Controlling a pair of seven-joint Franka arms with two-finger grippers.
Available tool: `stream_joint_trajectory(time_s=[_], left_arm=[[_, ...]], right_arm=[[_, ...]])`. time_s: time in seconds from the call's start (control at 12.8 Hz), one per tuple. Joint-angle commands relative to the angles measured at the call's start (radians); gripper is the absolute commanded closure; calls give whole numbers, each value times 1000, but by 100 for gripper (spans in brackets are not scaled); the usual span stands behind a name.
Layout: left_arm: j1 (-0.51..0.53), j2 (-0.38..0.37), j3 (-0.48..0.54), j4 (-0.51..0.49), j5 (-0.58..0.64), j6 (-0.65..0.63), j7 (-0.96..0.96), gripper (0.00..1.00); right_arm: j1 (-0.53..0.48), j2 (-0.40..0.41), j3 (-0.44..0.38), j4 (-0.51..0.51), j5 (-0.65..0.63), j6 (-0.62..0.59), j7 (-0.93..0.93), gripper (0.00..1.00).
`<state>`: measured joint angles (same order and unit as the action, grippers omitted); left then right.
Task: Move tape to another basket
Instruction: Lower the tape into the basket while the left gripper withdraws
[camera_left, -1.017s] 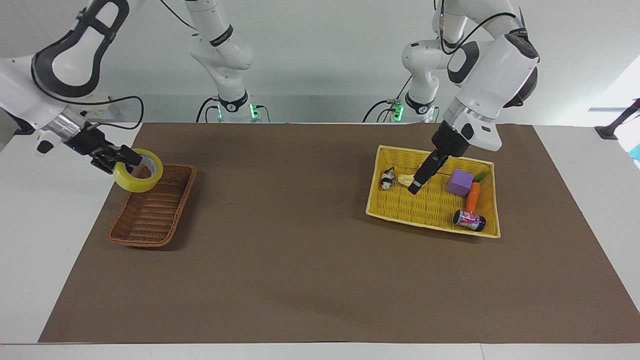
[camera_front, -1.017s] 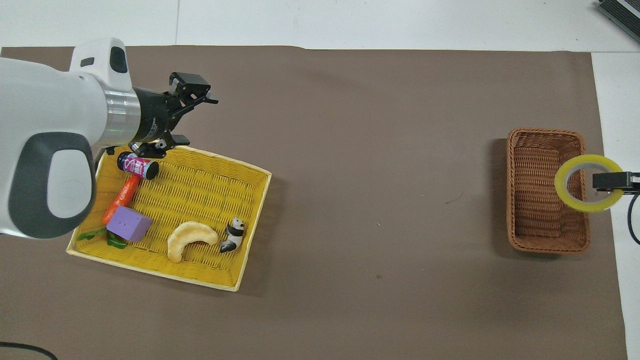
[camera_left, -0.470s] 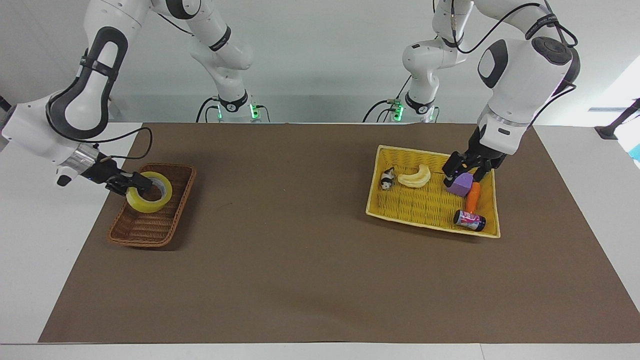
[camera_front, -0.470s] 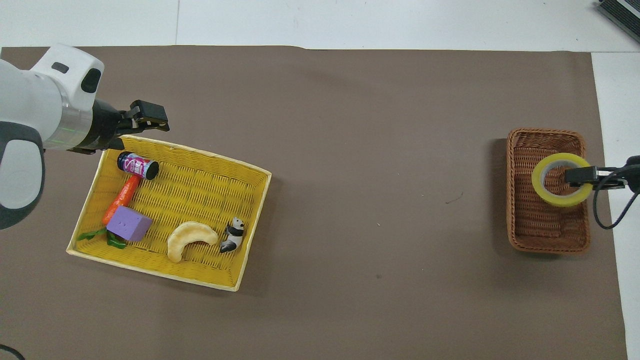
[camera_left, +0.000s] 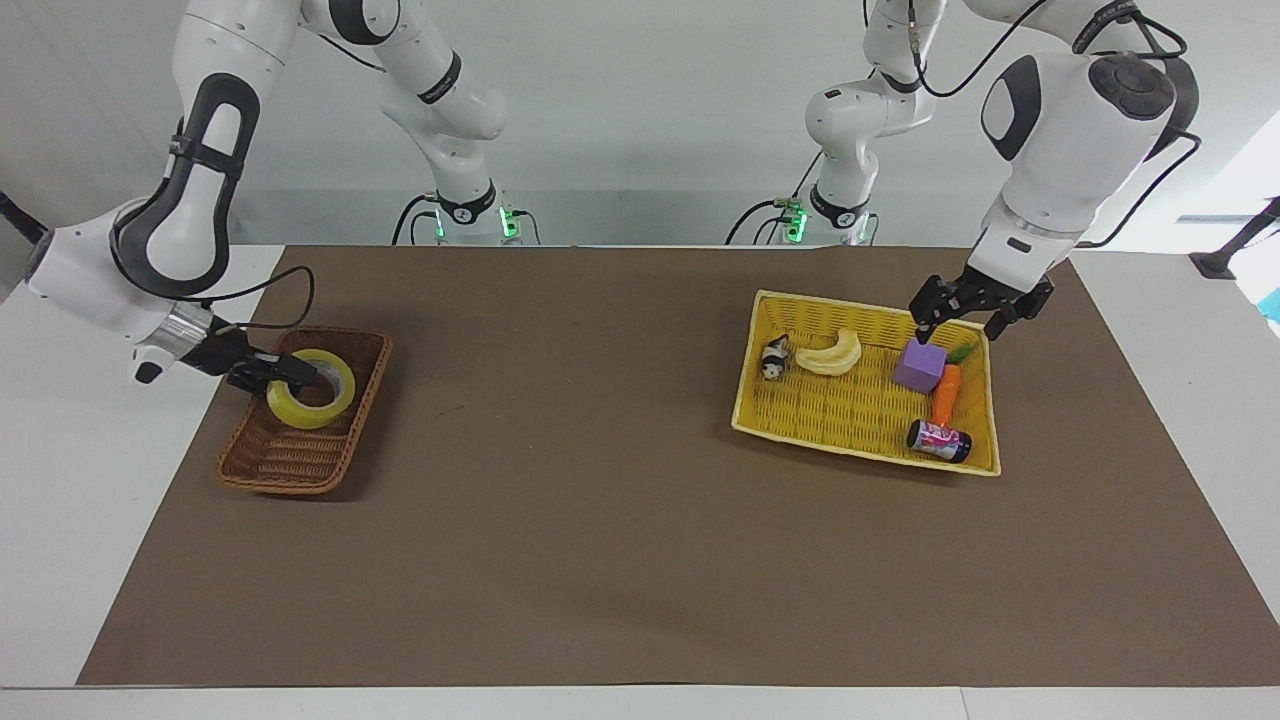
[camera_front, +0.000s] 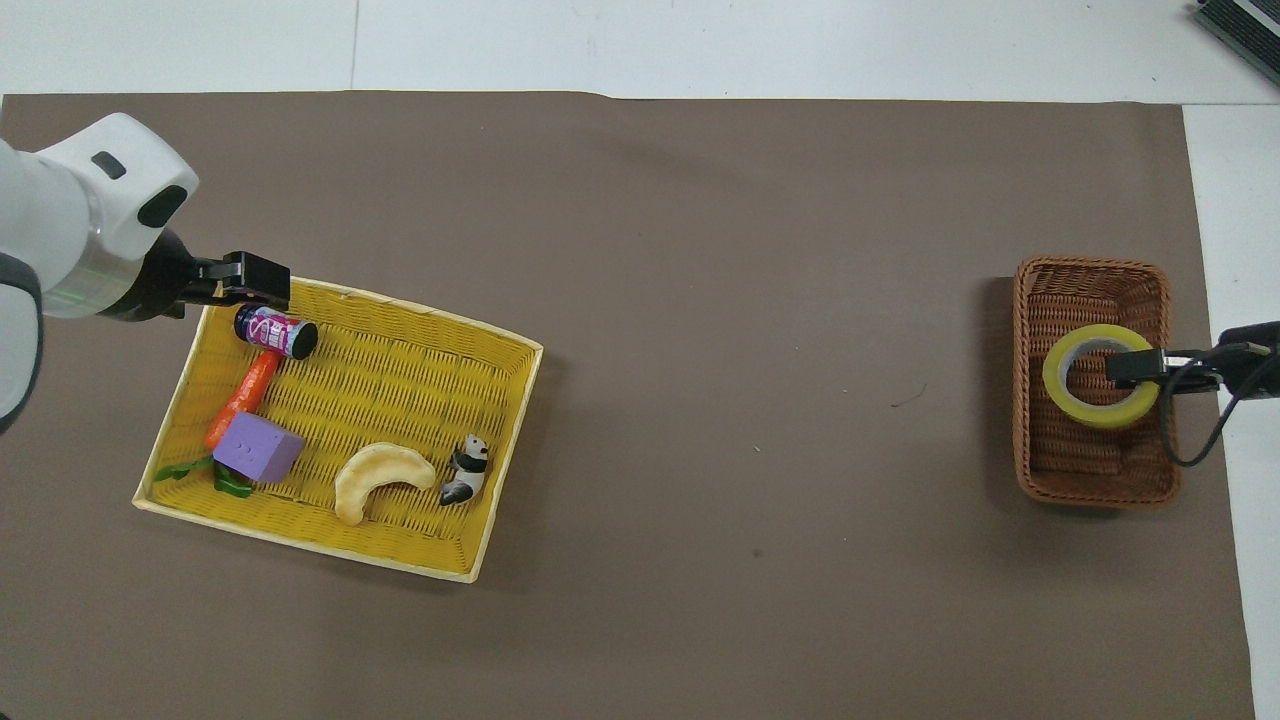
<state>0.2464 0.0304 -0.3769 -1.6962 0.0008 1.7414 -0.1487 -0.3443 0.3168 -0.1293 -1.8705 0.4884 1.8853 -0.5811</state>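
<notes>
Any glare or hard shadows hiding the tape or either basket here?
Facing view: soft shadow beside the brown basket, no glare on the tape. Overhead view: yellow basket evenly lit, faint shadows along both baskets' edges, nothing hidden.

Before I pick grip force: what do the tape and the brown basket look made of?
The tape: glossy, translucent yellowish plastic film wound on a pale core, probably cardboard. The brown basket: matte woven wicker or rattan, its ribbed weave visible. The right gripper grips the roll's wall.

plain pale grey wall (camera_left: 640, 110) at the robots' end | flat white table (camera_left: 60, 560) | large matte brown rectangular mat (camera_left: 640, 520) covering most of the tabletop | bright even light, soft shadows
</notes>
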Motion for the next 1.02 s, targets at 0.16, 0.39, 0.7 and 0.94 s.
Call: stream_joint_trajectory(time_s=[0.16,0.39,0.7,0.94], left_arm=[[19,-104,7,4,16,-121,29,0],[20,-54,42,194,30,-340,197,0],[19,-39,44,193,24,-315,213,0],[17,-46,44,188,24,-315,205,0]], right_arm=[[2,-1,2,-25,18,31,-48,43],[5,-1,2,-27,18,43,-48,0],[-10,4,4,16,25,24,-78,0],[19,-16,10,105,7,40,-63,0]])
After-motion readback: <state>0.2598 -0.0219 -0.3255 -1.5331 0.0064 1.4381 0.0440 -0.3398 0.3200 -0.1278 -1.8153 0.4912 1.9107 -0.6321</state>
